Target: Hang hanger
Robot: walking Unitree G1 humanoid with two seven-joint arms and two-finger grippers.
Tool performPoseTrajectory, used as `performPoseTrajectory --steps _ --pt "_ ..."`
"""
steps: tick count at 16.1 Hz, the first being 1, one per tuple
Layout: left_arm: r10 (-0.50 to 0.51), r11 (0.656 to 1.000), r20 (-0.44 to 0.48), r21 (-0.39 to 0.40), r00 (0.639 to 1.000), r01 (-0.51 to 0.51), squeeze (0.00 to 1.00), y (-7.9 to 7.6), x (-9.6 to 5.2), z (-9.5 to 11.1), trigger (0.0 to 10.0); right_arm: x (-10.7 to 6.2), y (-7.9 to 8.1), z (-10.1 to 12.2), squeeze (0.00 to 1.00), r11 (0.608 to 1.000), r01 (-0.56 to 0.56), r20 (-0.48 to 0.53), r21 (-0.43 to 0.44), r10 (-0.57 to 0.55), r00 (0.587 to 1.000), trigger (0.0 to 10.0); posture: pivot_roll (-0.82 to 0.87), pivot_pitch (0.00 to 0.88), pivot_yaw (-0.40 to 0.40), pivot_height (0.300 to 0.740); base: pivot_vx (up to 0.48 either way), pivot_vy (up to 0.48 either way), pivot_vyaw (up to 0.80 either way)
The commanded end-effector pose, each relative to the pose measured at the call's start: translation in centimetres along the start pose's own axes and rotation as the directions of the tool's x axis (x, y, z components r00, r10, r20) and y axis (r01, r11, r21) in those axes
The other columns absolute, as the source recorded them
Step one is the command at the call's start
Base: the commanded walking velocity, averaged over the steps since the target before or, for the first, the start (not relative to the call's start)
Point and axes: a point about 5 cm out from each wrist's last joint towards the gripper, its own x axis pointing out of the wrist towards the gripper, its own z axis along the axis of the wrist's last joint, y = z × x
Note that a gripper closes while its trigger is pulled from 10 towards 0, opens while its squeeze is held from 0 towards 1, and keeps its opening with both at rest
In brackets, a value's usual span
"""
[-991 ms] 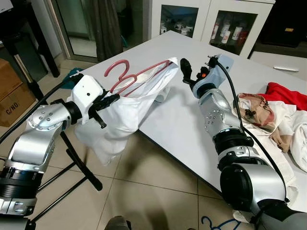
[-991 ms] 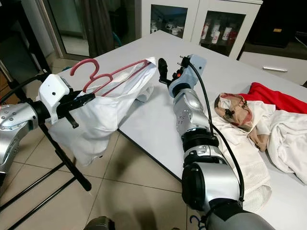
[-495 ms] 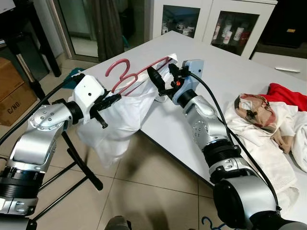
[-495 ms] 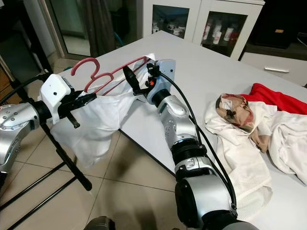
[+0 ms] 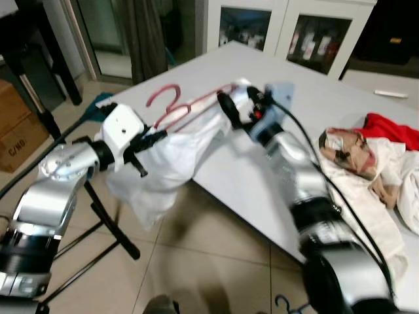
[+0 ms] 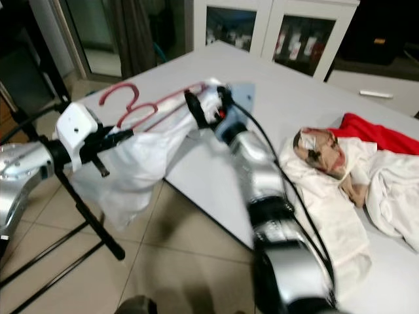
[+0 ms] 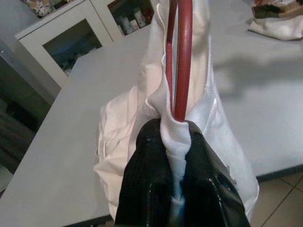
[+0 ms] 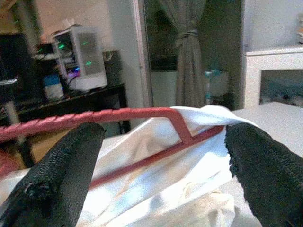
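Note:
A red hanger (image 5: 171,104) carries a white garment (image 5: 163,160) and hangs off the near corner of the white table (image 5: 321,98). My left gripper (image 5: 152,137) is shut on the hanger's near end through the cloth; in the left wrist view the gripper (image 7: 177,191) pinches white fabric around the red bar (image 7: 181,56). My right gripper (image 5: 230,108) is open at the hanger's far end by the table corner. In the right wrist view its fingers (image 8: 61,175) stand on either side of the red bar (image 8: 137,114) without touching it.
A pile of white, beige patterned and red clothes (image 5: 373,157) lies on the table's right side. A black stand (image 5: 108,226) rises from the tiled floor under my left arm. A cardboard box (image 5: 16,131) sits at the left, and glass-door cabinets (image 5: 294,33) stand behind the table.
My right gripper has swung left from over the table to the hanger's far end. The left gripper has kept hold of the hanger in place. The views are now blurred.

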Motion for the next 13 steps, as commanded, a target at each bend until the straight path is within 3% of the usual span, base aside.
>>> performPoseTrajectory --steps 1,4,7,8,9,11,13 --pt "-0.003 1.000 0.005 0.025 1.000 0.003 0.00 0.2 -0.4 0.3 0.0 -0.8 0.6 0.4 0.00 0.994 -0.111 -0.019 -0.022 0.110 0.994 10.0 0.10 0.000 0.019 0.740 0.000 0.000 0.00" --pt "-0.007 0.999 0.012 0.043 1.000 0.007 0.00 0.2 -1.1 0.2 0.0 -3.7 2.0 0.1 0.00 0.944 -0.319 -0.098 -0.082 0.310 0.945 10.0 0.09 0.000 0.022 0.740 0.000 0.000 0.00" --pt "-0.019 0.998 0.026 0.059 0.999 0.017 0.00 0.0 -1.3 0.2 0.0 -4.6 1.9 0.4 0.00 0.941 -0.326 -0.124 -0.089 0.314 0.941 10.0 0.08 0.000 0.012 0.740 0.000 0.000 0.00" --pt "-0.023 0.998 0.032 0.060 0.999 0.021 0.00 -0.1 -1.2 0.3 0.0 -4.7 1.3 0.5 0.00 0.957 -0.276 -0.126 -0.091 0.264 0.956 10.0 0.08 0.000 0.006 0.740 0.000 0.000 0.00" --pt "-0.028 0.998 0.040 0.062 0.999 0.025 0.00 -0.3 -1.4 0.4 0.0 -4.6 -0.1 0.5 0.00 0.984 -0.146 -0.120 -0.106 0.133 0.984 10.0 0.08 0.000 0.002 0.740 0.000 0.000 0.00" --pt "-0.031 0.998 0.043 0.062 0.999 0.028 0.00 -0.4 -1.4 0.3 0.0 -4.5 -1.1 0.2 0.00 0.993 -0.037 -0.134 -0.108 0.023 0.991 10.0 0.09 0.000 -0.006 0.740 0.000 0.000 0.00" --pt "-0.034 0.998 0.044 0.063 0.998 0.031 0.00 -0.7 -1.4 0.2 0.0 -4.0 -2.4 -0.7 0.00 0.981 0.158 -0.146 -0.116 -0.175 0.974 10.0 0.10 0.000 -0.009 0.740 0.000 0.000 0.00"
